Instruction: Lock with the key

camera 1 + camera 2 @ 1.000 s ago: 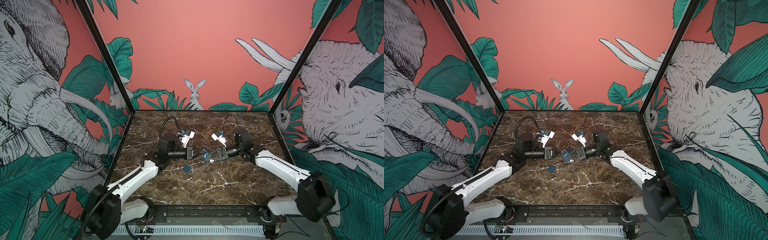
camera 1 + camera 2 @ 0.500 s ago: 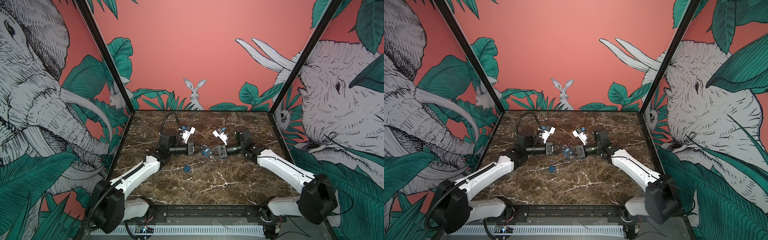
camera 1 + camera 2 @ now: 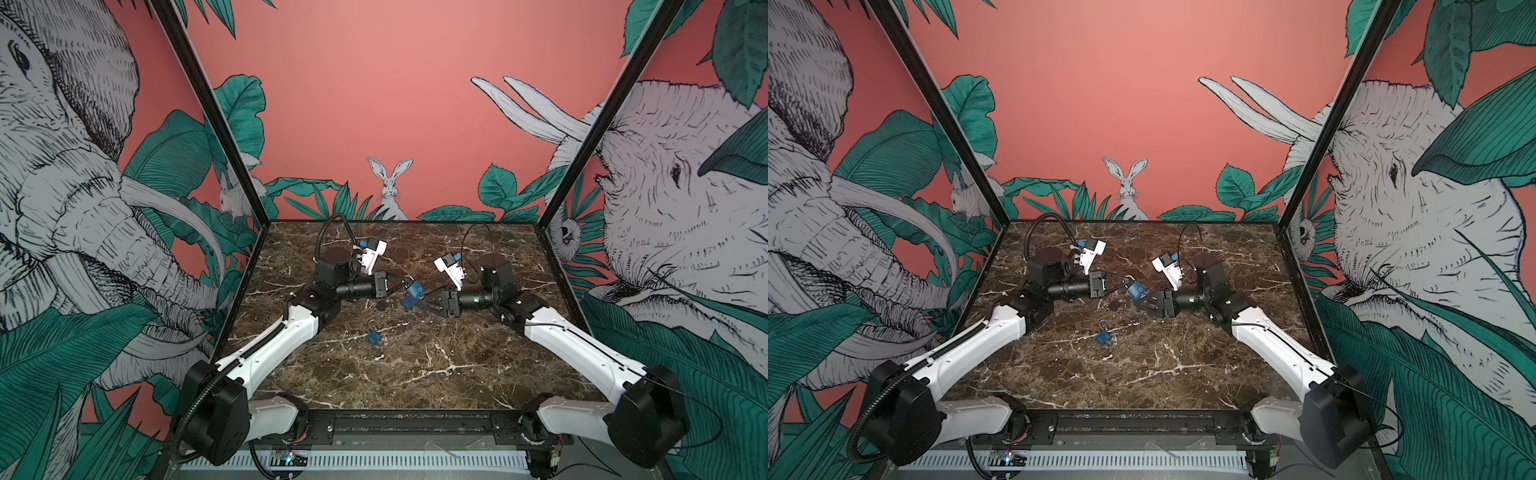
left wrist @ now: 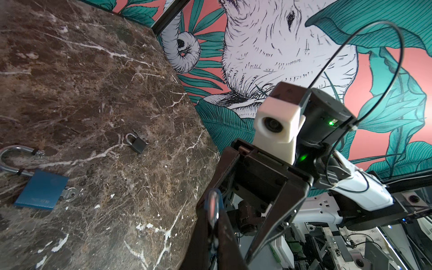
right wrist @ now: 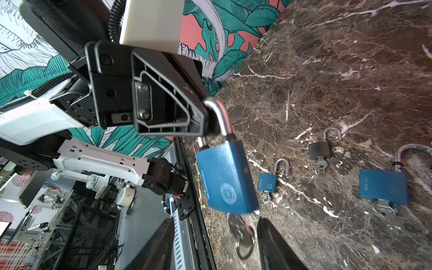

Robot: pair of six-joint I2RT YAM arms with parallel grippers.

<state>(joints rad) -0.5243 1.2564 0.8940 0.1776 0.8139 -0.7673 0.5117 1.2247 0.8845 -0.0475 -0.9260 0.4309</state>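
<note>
Blue padlock (image 5: 226, 177) is held clear of the table (image 3: 415, 374) by its shackle, pinched in the clenched left claw (image 5: 205, 117). The key (image 5: 240, 230) is seated in its base, between the jaws of the released right claw (image 3: 1139, 304), apparently ungripped. The key head should be gripped squarely before turning.
</note>
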